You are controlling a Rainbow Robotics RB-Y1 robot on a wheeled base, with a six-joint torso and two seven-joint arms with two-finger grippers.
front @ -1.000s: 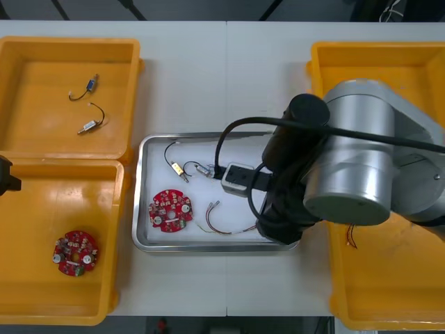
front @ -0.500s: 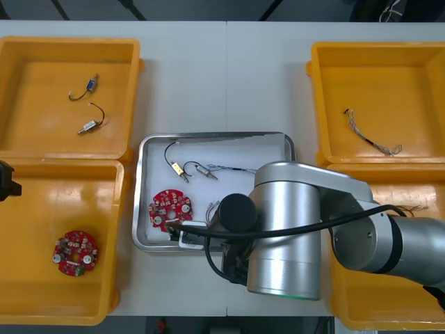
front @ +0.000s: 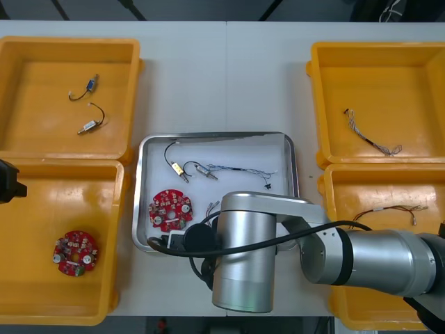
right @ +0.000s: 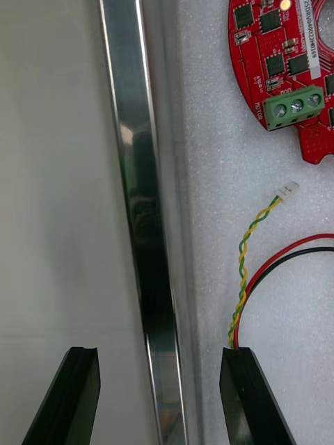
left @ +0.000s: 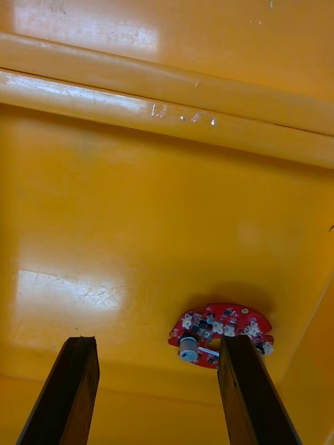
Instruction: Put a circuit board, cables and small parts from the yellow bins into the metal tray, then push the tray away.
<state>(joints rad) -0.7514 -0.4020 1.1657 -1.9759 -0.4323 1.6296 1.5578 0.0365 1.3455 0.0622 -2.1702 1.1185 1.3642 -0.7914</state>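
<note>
1. Front view: the right gripper (front: 167, 241) reaches across from the robot's right to the middle of the metal tray's near rim. The tray sits mid-tabletop (front: 208, 69) between the yellow bins and already holds a circuit board (front: 171, 209) and cables. The left gripper (front: 7, 184) is parked over the near left yellow bin (front: 42, 216), well apart from the tray, so the right arm is the nearer one for the push.

2. Right wrist view: the right gripper (right: 160, 400) has its fingers (right: 76, 396) spread wide and gripping nothing. The tray's near rim (right: 136, 208) runs lengthwise between them, with one finger outside over the tabletop (right: 56, 174) and the other inside near the red and yellow cable (right: 245, 268). The circuit board (right: 285, 69) lies farther along inside. The outer finger is clear of the rim, not yet pushing it.

3. Left wrist view: the left gripper (left: 156, 400) also has its fingers (left: 69, 389) apart and empty, above the bin's floor (left: 167, 208). A spare circuit board (left: 219, 334) lies just beyond them.
</note>
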